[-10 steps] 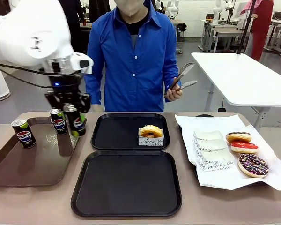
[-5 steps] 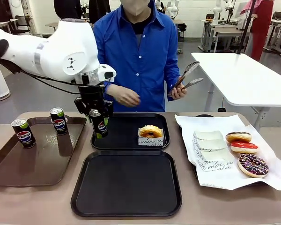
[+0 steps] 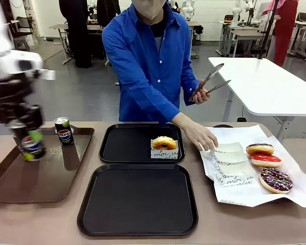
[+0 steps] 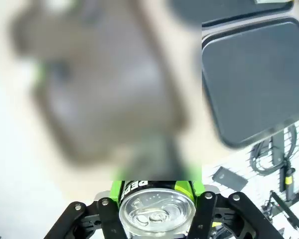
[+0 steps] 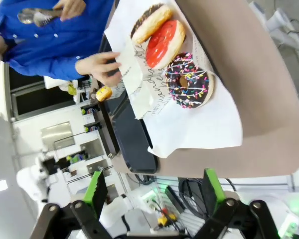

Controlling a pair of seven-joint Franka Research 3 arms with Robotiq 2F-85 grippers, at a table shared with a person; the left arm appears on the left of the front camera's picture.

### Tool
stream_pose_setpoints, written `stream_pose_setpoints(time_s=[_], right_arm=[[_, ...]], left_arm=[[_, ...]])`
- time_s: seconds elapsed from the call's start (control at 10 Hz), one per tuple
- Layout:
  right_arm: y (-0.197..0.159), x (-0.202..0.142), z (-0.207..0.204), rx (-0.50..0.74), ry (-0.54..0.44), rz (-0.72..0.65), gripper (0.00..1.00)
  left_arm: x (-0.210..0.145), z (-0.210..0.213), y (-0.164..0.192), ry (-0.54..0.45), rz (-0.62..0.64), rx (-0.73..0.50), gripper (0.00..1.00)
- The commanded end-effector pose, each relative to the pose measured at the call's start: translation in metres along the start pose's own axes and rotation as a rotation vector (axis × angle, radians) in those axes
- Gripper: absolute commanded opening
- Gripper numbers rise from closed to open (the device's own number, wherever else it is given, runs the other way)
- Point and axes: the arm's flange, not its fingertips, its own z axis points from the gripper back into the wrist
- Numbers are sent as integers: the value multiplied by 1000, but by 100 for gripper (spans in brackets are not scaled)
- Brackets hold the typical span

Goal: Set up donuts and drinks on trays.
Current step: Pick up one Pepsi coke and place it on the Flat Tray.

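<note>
Black-and-green, the left end effector [image 3: 29,144] is clenched on a Pepsi can [image 4: 157,211] over the brown tray [image 3: 41,191]. Just to its right stands a second can [image 3: 64,131]. Farther right, a sleeved donut [image 3: 164,143] sits in the far black tray [image 3: 115,148]. The right end effector [image 5: 155,199] is released, with three donuts [image 5: 162,42] on paper ahead of it.

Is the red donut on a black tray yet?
No, the red donut lies on the white paper between the chocolate donut and the sprinkled donut.
</note>
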Motion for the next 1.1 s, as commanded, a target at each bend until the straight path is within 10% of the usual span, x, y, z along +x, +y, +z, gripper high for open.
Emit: stream_pose_setpoints(time_s=[0.0, 1.0], right_arm=[[1, 0, 0, 15, 3, 4, 100], [1, 0, 0, 15, 3, 4, 100]], left_arm=[[-20, 7, 20, -41, 35, 15, 59], [-29, 9, 17, -27, 28, 3, 59]])
